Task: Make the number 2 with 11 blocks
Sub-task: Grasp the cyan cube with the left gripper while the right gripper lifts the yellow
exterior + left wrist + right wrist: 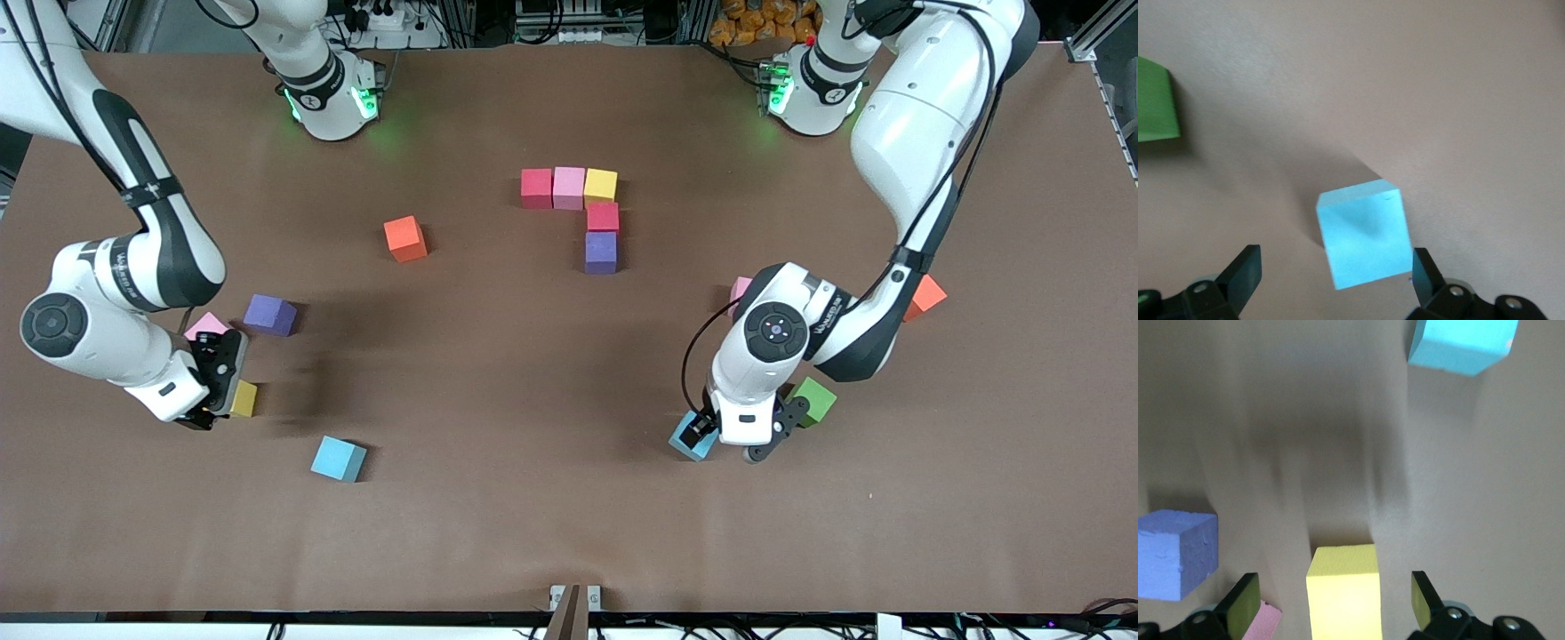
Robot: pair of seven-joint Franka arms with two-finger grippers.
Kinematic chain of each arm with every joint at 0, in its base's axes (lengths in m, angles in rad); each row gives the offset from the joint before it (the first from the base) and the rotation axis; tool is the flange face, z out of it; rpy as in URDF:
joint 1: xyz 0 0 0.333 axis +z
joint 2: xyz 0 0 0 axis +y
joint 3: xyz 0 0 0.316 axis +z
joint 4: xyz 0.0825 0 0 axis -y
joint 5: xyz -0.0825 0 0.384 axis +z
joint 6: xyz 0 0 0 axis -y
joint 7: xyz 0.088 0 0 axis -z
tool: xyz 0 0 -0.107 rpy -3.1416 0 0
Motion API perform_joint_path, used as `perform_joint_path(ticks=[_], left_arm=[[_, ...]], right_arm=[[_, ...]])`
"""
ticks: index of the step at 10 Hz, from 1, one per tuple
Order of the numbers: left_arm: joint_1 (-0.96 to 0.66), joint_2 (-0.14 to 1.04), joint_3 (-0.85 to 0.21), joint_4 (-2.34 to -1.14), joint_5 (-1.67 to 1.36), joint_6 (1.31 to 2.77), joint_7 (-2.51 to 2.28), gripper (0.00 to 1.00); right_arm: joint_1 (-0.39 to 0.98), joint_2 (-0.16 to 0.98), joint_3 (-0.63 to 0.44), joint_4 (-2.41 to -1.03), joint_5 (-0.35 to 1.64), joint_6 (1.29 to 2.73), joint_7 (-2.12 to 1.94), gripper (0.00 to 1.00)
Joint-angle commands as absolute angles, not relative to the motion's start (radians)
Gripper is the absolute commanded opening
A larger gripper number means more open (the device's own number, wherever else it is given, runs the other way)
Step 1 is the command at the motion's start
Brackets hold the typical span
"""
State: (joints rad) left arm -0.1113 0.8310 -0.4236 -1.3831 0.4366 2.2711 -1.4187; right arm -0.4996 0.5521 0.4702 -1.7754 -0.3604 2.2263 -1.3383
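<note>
Five blocks form a row and a column mid-table: red (536, 188), pink (569, 188), yellow (600, 186), then red (603, 216) and purple (601, 252) nearer the camera. My left gripper (711, 434) (1336, 273) is open and above a light blue block (691, 437) (1365, 237), which sits close to one finger. My right gripper (222, 391) (1331, 603) is open above a yellow block (244, 398) (1343, 590), with gaps on both sides. Loose blocks are green (813, 400) (1155, 100), pink (739, 290), purple (269, 315) (1175, 553), pink (206, 325) (1261, 623) and light blue (338, 459) (1461, 343).
One orange cube (405, 238) lies toward the right arm's end of the table, level with the column. Another orange cube (925, 296) shows partly past the left arm's forearm. The brown table (533, 533) stretches bare near the camera.
</note>
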Motion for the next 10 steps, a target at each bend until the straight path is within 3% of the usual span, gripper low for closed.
perform_joint_path(ticks=[1, 5, 8, 10], left_arm=[[-0.132, 0.879, -0.411, -1.324, 0.417, 2.298, -1.445, 1.00], [-0.247, 0.902, -0.272, -1.313, 0.416, 2.353, -1.496, 1.00], [-0.252, 0.907, -0.267, -1.313, 0.416, 2.375, -1.502, 1.00], [-0.252, 0.928, -0.265, -1.313, 0.416, 2.402, -1.503, 1.00]], right_arm=[[-0.526, 0.604, 0.443, -1.770, -0.370, 2.281, -1.348, 1.00], [-0.522, 0.684, 0.399, -1.721, -0.388, 2.324, -1.414, 1.00], [-0.517, 0.702, 0.381, -1.726, -0.384, 2.371, -1.425, 1.00], [-0.512, 0.701, 0.380, -1.726, -0.382, 2.384, -1.506, 0.58]])
